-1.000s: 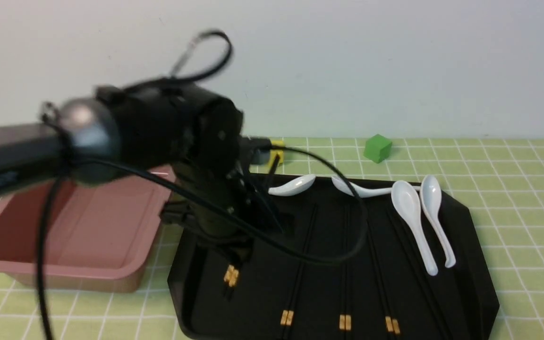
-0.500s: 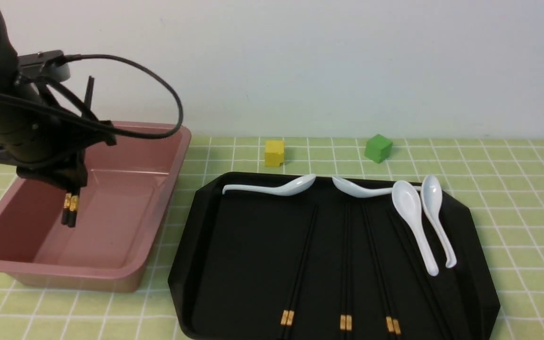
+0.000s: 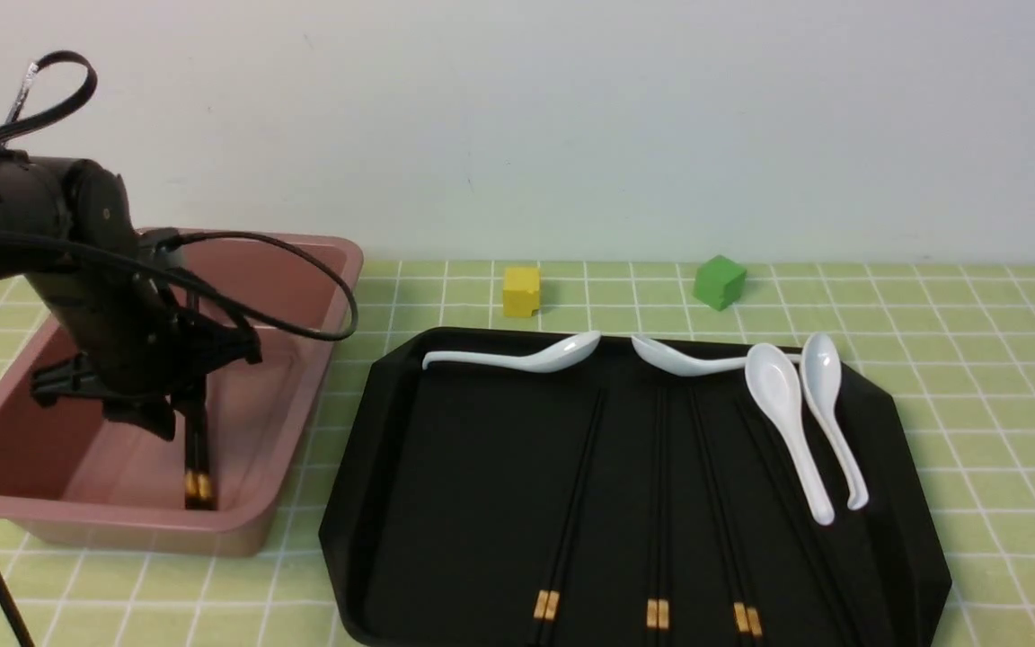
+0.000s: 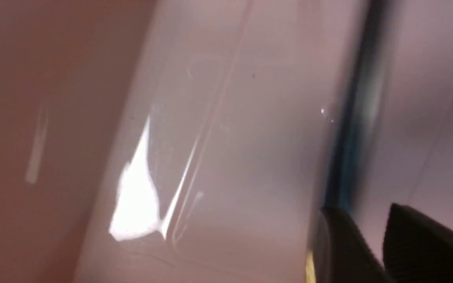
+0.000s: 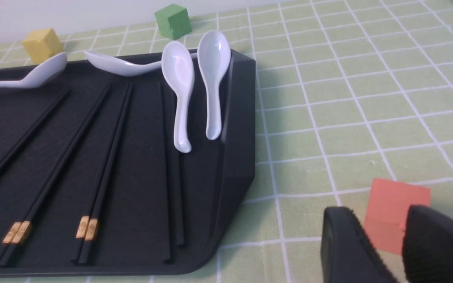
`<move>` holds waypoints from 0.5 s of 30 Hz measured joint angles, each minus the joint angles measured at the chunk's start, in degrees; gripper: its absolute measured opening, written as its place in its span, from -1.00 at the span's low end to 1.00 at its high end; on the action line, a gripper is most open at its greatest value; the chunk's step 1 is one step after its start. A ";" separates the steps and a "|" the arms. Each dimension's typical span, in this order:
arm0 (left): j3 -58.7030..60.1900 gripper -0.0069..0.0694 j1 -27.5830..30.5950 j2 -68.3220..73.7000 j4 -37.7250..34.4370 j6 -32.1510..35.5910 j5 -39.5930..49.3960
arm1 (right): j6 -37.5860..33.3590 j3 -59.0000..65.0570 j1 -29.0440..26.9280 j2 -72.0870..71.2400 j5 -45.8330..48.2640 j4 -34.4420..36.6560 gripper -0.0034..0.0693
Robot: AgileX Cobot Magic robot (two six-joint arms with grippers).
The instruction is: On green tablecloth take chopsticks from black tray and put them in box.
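The pink box [image 3: 338, 270] stands at the left on the green tablecloth [image 3: 976, 359]. One pair of black chopsticks [image 3: 197, 449] lies inside it, gold bands toward its front wall. My left gripper [image 3: 178, 420] is down inside the box above that pair. In the left wrist view its jaws [image 4: 366, 210] stand apart with only the box floor [image 4: 210, 118] between them; the blurred chopsticks [image 4: 354, 129] run beside one finger. Several pairs of chopsticks [image 3: 659, 503] lie on the black tray [image 3: 365, 503]. My right gripper [image 5: 378, 214] hangs slightly open and empty over the cloth beside the tray [image 5: 234, 137].
Several white spoons [image 3: 787, 422] lie along the tray's far edge and right side. A yellow cube [image 3: 522, 290] and a green cube [image 3: 719, 280] sit behind the tray. An orange block [image 5: 395, 200] lies on the cloth under my right gripper.
My left arm swung from the tray to the box with one pair of chopsticks, then lowered. The pair now lies low in the box, outside the jaws.
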 joint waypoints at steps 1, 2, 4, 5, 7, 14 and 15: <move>0.00 -0.25 0.00 0.00 -0.06 0.00 0.22 | 0.00 0.00 0.00 0.00 0.00 0.00 -0.25; 0.00 -0.23 0.00 -0.27 -0.17 -0.12 0.43 | 0.00 0.00 0.00 0.00 0.00 0.00 -0.25; 0.00 -0.23 0.00 -1.33 -0.69 -0.12 1.41 | 0.00 0.00 0.00 0.00 0.00 0.00 -0.25; 0.00 -0.28 0.00 -2.81 -0.69 -0.12 2.66 | 0.00 0.00 0.00 0.00 0.00 0.00 -0.25; -0.21 -0.41 0.00 -5.94 -0.69 0.11 5.55 | 0.00 0.00 0.00 0.00 0.00 0.00 -0.25; -0.34 -0.85 0.00 -21.42 -0.69 5.25 14.41 | 0.00 0.00 0.00 0.00 0.00 0.00 -0.25; 0.13 -0.85 0.00 -23.84 -1.01 5.95 15.73 | 0.00 0.00 0.00 0.00 0.00 0.00 -0.25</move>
